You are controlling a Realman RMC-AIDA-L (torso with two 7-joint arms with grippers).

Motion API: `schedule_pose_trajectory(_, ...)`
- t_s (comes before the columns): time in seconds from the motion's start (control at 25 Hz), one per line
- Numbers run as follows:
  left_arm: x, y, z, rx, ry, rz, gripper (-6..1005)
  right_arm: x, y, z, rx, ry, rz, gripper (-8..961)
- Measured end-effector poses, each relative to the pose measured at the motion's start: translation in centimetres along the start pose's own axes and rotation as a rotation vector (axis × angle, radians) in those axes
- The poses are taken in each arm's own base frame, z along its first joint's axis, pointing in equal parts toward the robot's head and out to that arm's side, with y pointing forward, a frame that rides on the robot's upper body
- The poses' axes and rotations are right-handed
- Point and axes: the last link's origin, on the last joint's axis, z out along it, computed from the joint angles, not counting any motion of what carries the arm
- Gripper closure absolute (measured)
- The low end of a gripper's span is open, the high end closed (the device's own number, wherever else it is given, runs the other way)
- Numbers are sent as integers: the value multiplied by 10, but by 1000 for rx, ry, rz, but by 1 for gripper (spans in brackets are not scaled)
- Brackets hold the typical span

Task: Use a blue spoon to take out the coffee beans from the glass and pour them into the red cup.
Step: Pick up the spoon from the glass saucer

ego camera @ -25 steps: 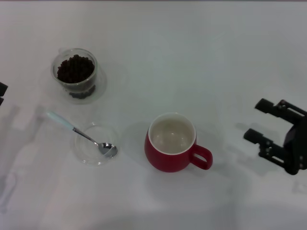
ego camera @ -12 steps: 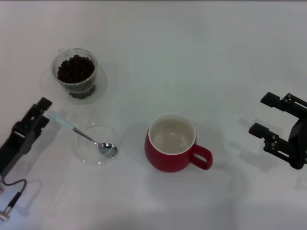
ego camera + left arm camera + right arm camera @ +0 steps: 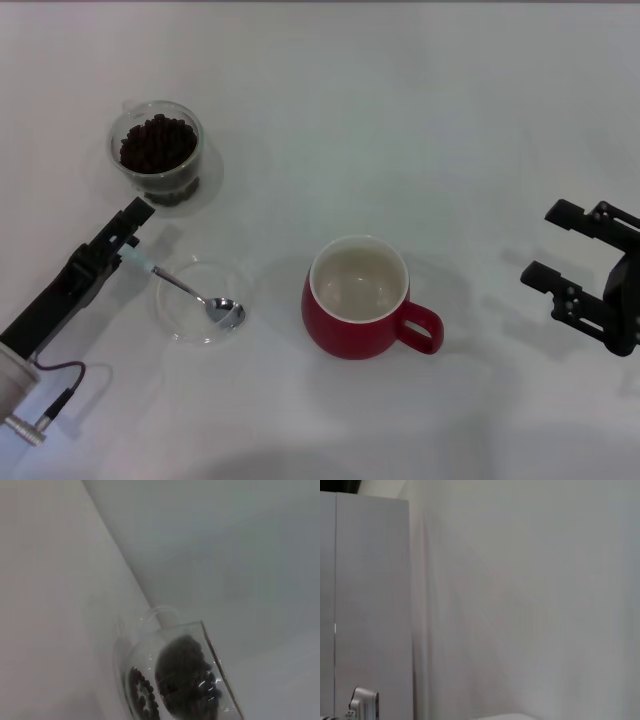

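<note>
I'm lining the left tool (image 3: 128,228) over the blue spoon (image 3: 170,280) handle; its jaws are open, can't tell how wide. Aiming low and square. Right tool (image 3: 560,255) is sitting wide, parked.

On the table (image 3: 420,110), the glass (image 3: 157,155) stood at the far left, holding the coffee beans (image 3: 157,143). Nearer the robot and slightly to the right of it lay a shallow glass dish (image 3: 203,300), with the bowl of the blue spoon (image 3: 185,287) resting in it and the handle reaching out over the dish's left rim toward the far left. The left gripper (image 3: 128,228) was above the end of that handle, between the glass and the dish. The red cup (image 3: 358,296) stood right of the dish, near the middle, its handle pointing right. The right gripper (image 3: 552,244) hung well apart at the right edge.
</note>
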Motion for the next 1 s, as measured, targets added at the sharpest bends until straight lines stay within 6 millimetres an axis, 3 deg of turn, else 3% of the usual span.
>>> schedule_pose_trajectory(0.44, -1, -3, 1, 22, -3, -4, 131, 1, -1, -2, 19, 10, -1, 290)
schedule_pose_trajectory(0.64, -1, -4, -1, 31, 0, -2, 325, 2, -3, 0, 26, 15, -3, 290)
schedule_pose_trajectory(0.76, 0, -5, -2, 35, 8, -2, 539, 3, -3, 1, 27, 16, -4, 290)
schedule_pose_trajectory(0.96, 4, -6, -2, 39, 10, 3, 778, 2, -4, 2, 34, 9, -4, 290)
schedule_pose_trajectory(1.0, 4, -6, -2, 39, 11, 4, 787, 2, -4, 2, 36, 8, -3, 291)
